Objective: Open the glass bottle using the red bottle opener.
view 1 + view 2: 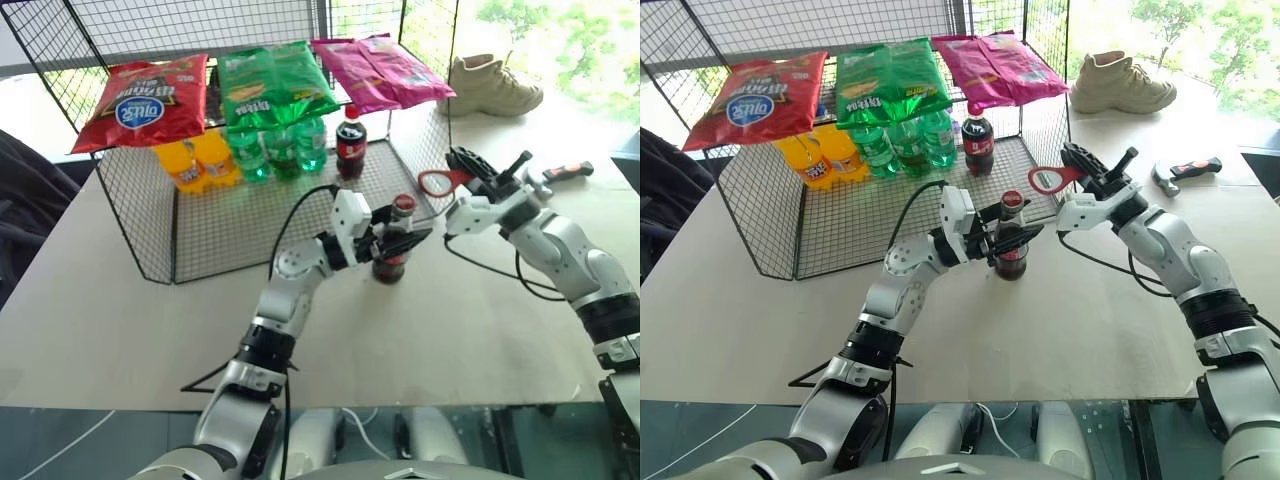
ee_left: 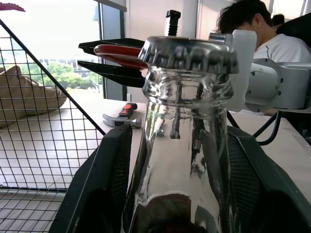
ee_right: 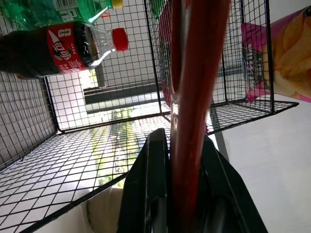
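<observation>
the glass bottle (image 1: 391, 245) stands upright on the tabletop (image 1: 120, 320) just in front of the wire rack (image 1: 200, 230), cap still on, with the left gripper (image 1: 392, 237) clamped around its body. the right gripper (image 1: 468, 172) is pinched on the red bottle opener (image 1: 436, 182), ring head near the cap but apart. a misaligned ring could slip off the crown, and hard levering might tip the bottle if the hold is weak.

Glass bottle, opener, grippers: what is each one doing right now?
glass bottle: upright on the table, cap on, gripped.
red bottle opener: held in the air beside the cap, not touching it.
left gripper: closed around the bottle.
right gripper: shut on the opener's handle.
</observation>
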